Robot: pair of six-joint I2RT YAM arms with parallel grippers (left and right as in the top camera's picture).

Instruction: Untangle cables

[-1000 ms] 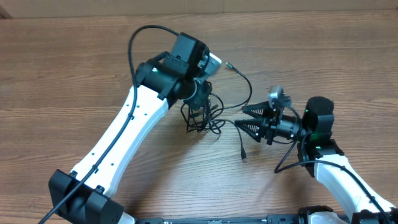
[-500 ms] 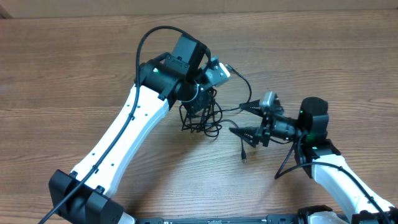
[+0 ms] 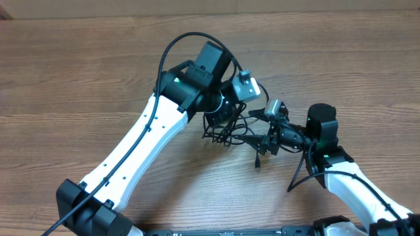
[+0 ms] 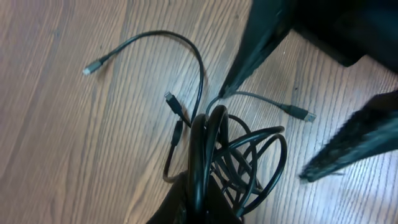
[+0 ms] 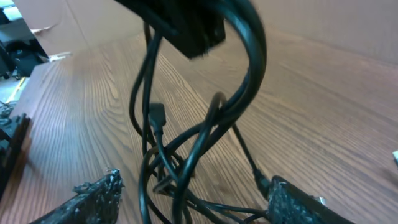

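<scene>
Left gripper (image 3: 222, 113): I see it clamped on the cables (image 3: 226, 133) — bunch dangling.
Right gripper (image 3: 254, 126): wide, flanking them.

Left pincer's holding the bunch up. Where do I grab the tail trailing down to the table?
Grip the tail just behind its plug, approaching from the right with the open right pincer: that stretch runs single and straight, clear of the looped cables.

White shells and black joints on the left arm (image 3: 141, 144) and right arm (image 3: 357, 187); behind the right gripper's (image 3: 254, 127) jaws, a green light (image 3: 308, 124).
</scene>
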